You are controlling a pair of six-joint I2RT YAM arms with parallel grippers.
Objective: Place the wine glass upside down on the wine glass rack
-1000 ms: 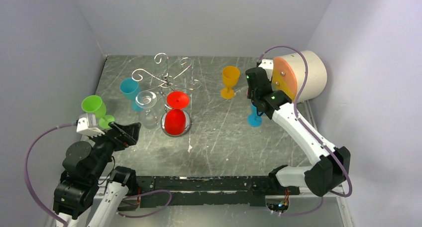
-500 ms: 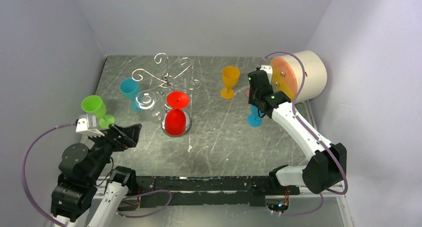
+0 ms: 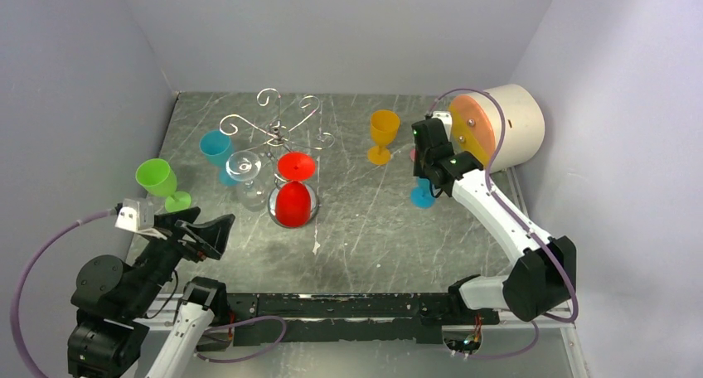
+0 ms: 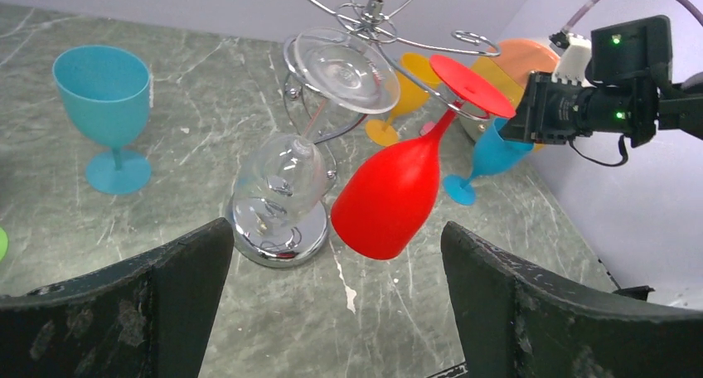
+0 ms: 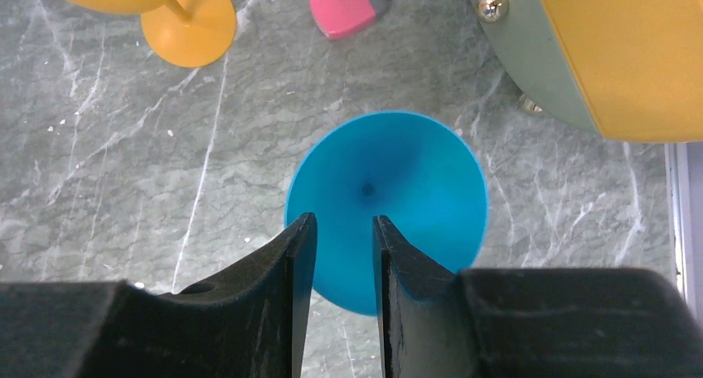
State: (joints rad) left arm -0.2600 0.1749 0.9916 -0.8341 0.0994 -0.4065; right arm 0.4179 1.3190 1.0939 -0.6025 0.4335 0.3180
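Note:
The wine glass rack (image 3: pixel 280 133) is a silver wire stand with a round shiny base (image 4: pixel 269 239). A clear wine glass (image 3: pixel 244 169) and a red one (image 3: pixel 293 200) hang upside down from its arms; both also show in the left wrist view, clear (image 4: pixel 278 183) and red (image 4: pixel 390 200). My left gripper (image 3: pixel 207 227) is open and empty, high at the near left, apart from the rack. My right gripper (image 3: pixel 429 167) hovers right above an upright blue glass (image 5: pixel 414 179). Its jaws stand a narrow gap apart with nothing between them.
A teal glass (image 3: pixel 217 150) and a green glass (image 3: pixel 157 179) stand left of the rack. An orange glass (image 3: pixel 383 129) stands at the back right. A cream cylinder with an orange face (image 3: pixel 506 125) lies by the right wall, with a pink block (image 5: pixel 341 5) near it.
My left arm has risen slightly at the near left, gripper still open. My right gripper has shifted slightly over the blue glass.

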